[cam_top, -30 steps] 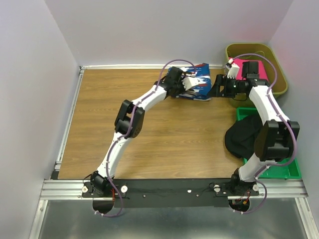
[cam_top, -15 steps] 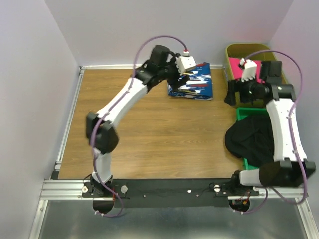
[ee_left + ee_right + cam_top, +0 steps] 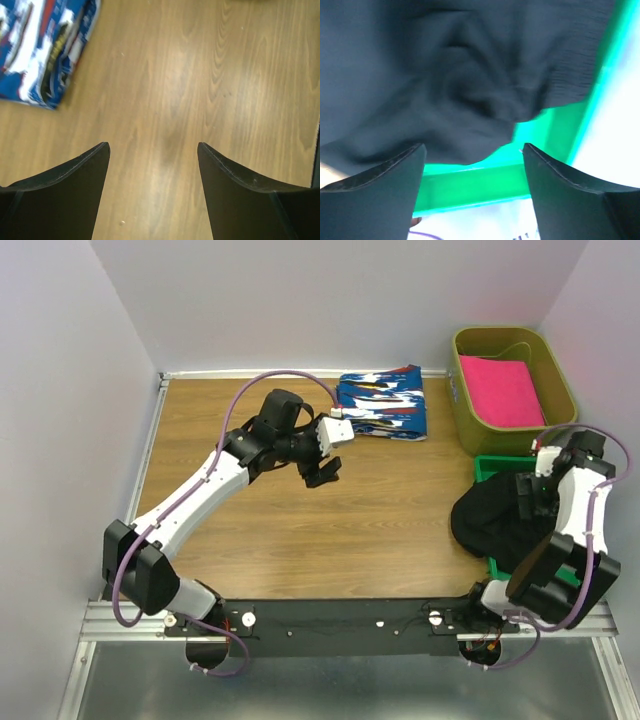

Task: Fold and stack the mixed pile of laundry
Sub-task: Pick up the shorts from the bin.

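Note:
The blue cloth (image 3: 382,406) with white, red and black blotches lies folded at the far middle of the table; its corner shows in the left wrist view (image 3: 42,50). My left gripper (image 3: 322,472) hangs open over bare wood (image 3: 152,150), nearer than the cloth and apart from it. The plain black garment (image 3: 495,520) lies crumpled at the right, draped over the green bin (image 3: 560,585). My right gripper (image 3: 530,498) stands open just above the black garment (image 3: 445,75) and the bin's edge (image 3: 480,185), with nothing between its fingers (image 3: 473,150).
An olive bin (image 3: 460,405) at the far right holds a bright pink folded cloth (image 3: 500,390). Pale walls close in the table on the left, far and right sides. A metal rail (image 3: 130,510) runs along the table's left edge.
My left gripper let go of the blue cloth, opened and drew back toward the middle of the table. My right arm swung from beside the olive bin down over the black garment.

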### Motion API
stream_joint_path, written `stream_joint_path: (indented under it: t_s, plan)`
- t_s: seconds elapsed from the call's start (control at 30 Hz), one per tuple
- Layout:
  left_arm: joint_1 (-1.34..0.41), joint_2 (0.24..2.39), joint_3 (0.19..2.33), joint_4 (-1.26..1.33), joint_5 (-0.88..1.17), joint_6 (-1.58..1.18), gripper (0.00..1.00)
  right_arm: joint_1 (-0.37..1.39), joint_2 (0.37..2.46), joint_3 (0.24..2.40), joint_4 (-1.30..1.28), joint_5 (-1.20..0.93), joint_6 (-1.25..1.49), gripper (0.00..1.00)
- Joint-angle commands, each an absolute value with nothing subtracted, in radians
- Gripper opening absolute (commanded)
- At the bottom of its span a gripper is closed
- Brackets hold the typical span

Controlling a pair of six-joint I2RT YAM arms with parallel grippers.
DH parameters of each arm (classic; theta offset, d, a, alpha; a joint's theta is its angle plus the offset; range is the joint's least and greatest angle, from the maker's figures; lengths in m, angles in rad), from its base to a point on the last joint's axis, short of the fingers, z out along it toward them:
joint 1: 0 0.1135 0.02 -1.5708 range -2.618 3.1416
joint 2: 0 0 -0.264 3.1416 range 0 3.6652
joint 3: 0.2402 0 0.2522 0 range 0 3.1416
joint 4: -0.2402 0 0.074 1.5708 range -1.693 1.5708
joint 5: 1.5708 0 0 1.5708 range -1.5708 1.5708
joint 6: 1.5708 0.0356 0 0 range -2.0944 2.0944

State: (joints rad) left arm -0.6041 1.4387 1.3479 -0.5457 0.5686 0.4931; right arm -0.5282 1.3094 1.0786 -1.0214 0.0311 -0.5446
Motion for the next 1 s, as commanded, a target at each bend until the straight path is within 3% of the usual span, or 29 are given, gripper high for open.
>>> stream_joint_path:
  t_s: [0.0, 0.37, 0.97]
  plan:
    - [-0.606, 1.345, 1.318, -0.545, 0.578, 0.465, 0.80, -0.606, 1.391, 1.140, -0.870, 0.077, -0.678, 0.80]
    - [-0.606, 1.336, 1.313, -0.569, 0.537, 0.462, 0.80, -0.609, 1.597, 1.195, -0.594, 0.152, -0.736, 0.75]
    - [-0.606, 1.351, 1.295, -0.583, 0.520, 0.454, 0.80, -0.603, 1.804, 1.361, -0.623, -0.069, -0.842, 0.78]
